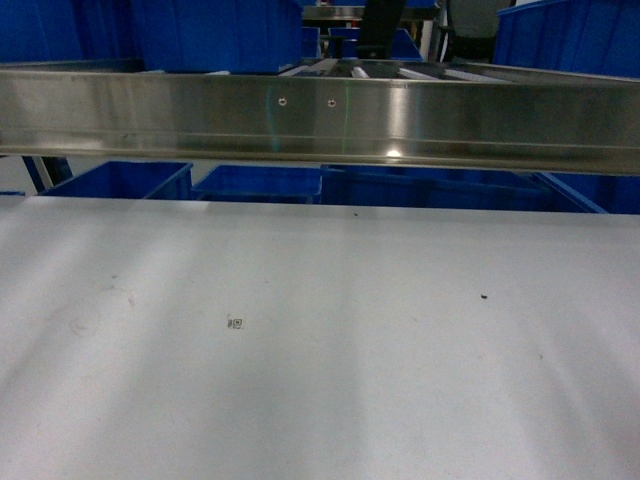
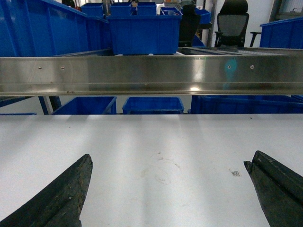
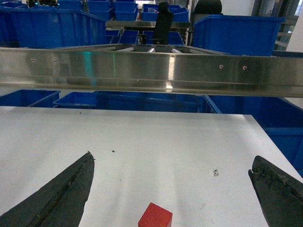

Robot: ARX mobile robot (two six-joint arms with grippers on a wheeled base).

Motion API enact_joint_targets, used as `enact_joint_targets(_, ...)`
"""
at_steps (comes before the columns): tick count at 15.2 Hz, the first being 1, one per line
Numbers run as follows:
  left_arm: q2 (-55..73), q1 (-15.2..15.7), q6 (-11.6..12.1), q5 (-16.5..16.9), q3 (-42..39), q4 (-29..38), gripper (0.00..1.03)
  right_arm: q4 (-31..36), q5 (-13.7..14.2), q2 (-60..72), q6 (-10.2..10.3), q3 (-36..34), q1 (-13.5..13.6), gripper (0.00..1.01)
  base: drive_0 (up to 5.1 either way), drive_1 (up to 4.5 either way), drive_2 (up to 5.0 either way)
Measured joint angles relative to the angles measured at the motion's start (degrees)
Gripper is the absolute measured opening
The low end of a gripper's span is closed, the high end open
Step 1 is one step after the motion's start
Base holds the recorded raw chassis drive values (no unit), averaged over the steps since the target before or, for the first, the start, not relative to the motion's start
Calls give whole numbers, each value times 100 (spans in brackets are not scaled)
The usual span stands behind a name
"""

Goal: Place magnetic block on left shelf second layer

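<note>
Magnetic block (image 3: pixel 155 216) on table (image 3: pixel 156 142), between right gripper (image 3: pixel 173 189) fingers, near edge. Shelf rail (image 1: pixel 320 115) crosses above table's far side; totes (image 1: pixel 258 184) behind.

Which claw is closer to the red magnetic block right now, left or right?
Right. The magnetic block lies on the white table between the open fingers of the right claw. The left claw, also open, shows only bare table; no block there.

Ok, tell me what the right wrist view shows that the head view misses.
Only the right wrist view shows the magnetic block on the white table, between the right gripper's wide-open fingers. Both views show a small square marker mid-table. Both show the steel shelf rail and blue totes behind.
</note>
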Motion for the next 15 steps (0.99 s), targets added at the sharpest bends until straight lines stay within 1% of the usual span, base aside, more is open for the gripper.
enact_joint_targets(15,0,0,0,0,0,0,98,0,0,0,0,0,0,98,0,0,0)
